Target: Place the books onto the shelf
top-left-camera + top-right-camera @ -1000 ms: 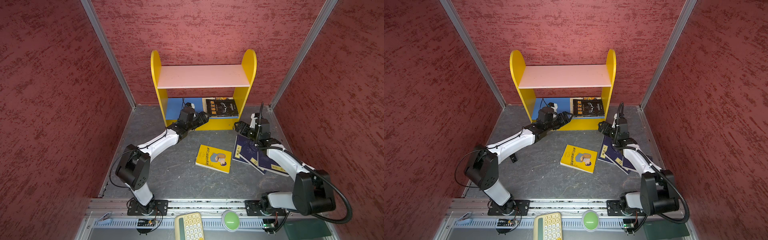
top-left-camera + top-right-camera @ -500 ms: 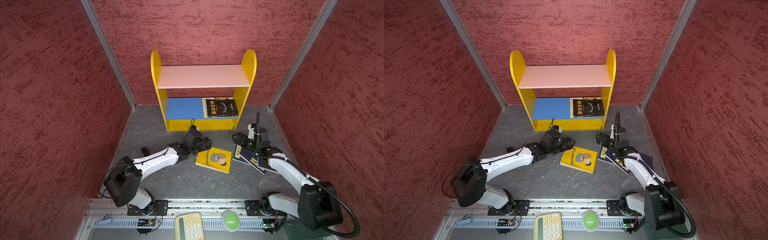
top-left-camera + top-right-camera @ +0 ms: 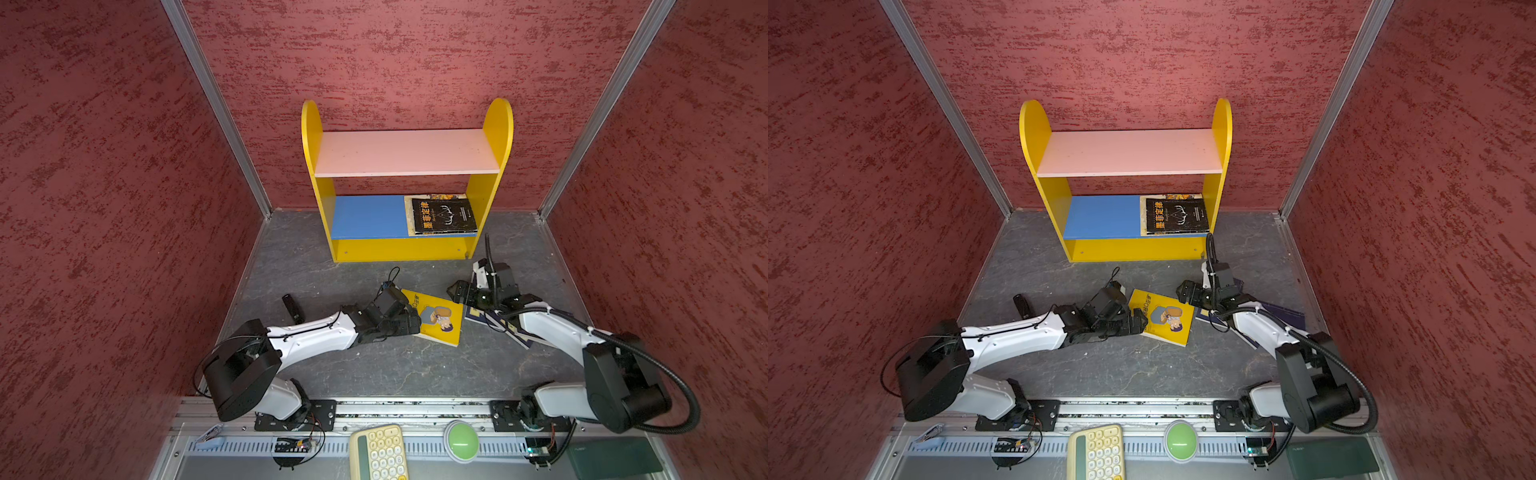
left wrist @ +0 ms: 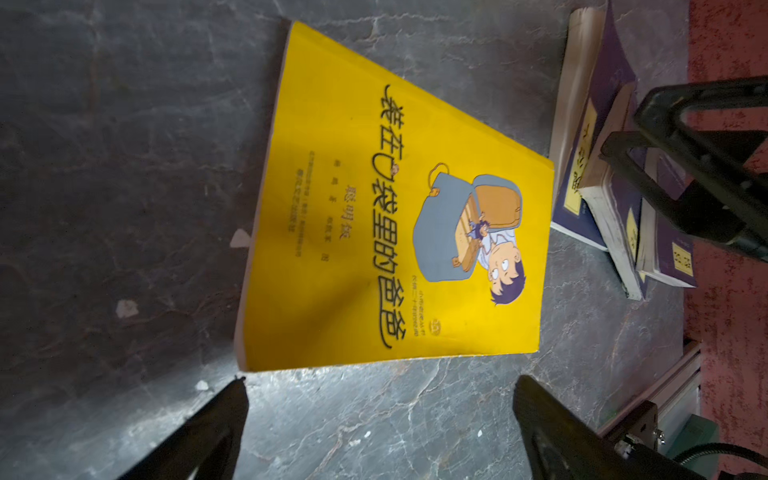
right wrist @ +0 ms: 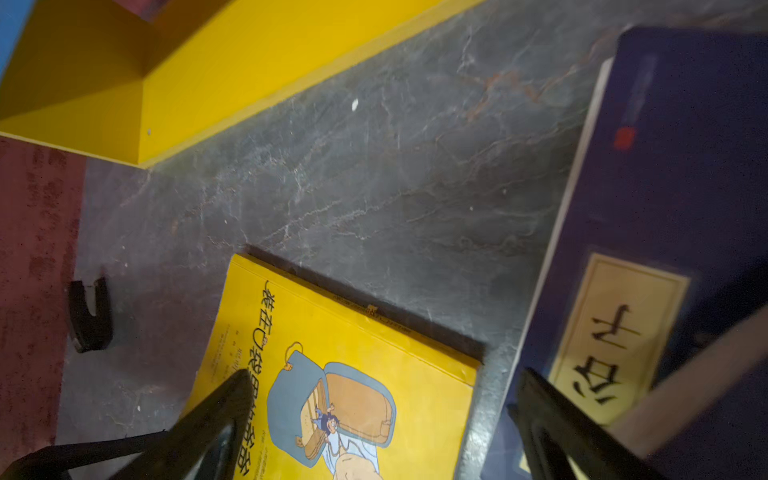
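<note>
Ok, quick pass. L gripper (image 4: 380,380) is low over the grey floor (image 3: 374,370), jaws spread wide, nothing between them. Its tips sit just short of the near edge of the yellow book (image 3: 438,318); contact can't be told. That book lies flat, cover up w/ the cartoon figure, in front of the shelf (image 3: 405,249) and between the two grippers.

R gripper (image 5: 384,374) also stands wide apart and holds nothing. In the R wrist view one finger (image 5: 224,399) hangs over the yellow book's cover and the other over a navy book w/ a cream label; touching or not, unclear.

Navy books (image 4: 615,70): 3 of them, fanned and overlapping on the floor just beside the yellow book, partly under the R arm in both top views.

On the shelf, the black book (image 3: 442,216) w/ orange characters lies flat at the R end of the blue lower board (image 3: 365,216), on top of a cream book (image 3: 446,196) whose edges peek out.

Misc: small black piece (image 3: 292,307) on the floor near the L arm; keypad (image 3: 378,453), green button (image 3: 460,440) and dark green slab (image 3: 611,457) at the front rail.
</note>
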Motion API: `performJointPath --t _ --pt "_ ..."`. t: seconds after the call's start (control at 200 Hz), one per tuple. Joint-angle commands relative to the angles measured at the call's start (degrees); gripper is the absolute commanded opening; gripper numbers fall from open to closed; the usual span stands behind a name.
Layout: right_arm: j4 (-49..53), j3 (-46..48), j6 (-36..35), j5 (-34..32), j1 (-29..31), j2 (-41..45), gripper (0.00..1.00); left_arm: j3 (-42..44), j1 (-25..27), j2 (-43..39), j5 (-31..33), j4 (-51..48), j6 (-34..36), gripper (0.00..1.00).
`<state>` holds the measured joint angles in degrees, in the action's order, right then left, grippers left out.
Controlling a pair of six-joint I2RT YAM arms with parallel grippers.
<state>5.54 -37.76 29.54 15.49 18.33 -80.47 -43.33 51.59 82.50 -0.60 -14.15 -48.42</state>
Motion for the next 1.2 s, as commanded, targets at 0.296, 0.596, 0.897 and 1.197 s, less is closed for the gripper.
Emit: performJointPath --t 0.296,0.596,0.897,1.197 --pt "-3.6 -5.3 -1.3 -0.4 4.3 -9.2 0.99 0.1 -0.4 4.0 -7.3 3.9 -0.2 0.99" --pt "-1.4 -4.0 -2.4 0.0 5.4 -9.8 0.99 0.8 -3.9 6.5 -9.8 10.4 -0.6 0.99" --pt "-0.9 -0.1 -1.3 3.0 6.9 -7.8 0.98 -0.1 -7.7 9.3 -12.5 14.6 -2.6 0.99" --pt "-1.4 1.5 6.3 1.5 13.8 -6.1 0.95 -1.7 -14.9 8.7 -18.7 12.8 -2.5 1.00"
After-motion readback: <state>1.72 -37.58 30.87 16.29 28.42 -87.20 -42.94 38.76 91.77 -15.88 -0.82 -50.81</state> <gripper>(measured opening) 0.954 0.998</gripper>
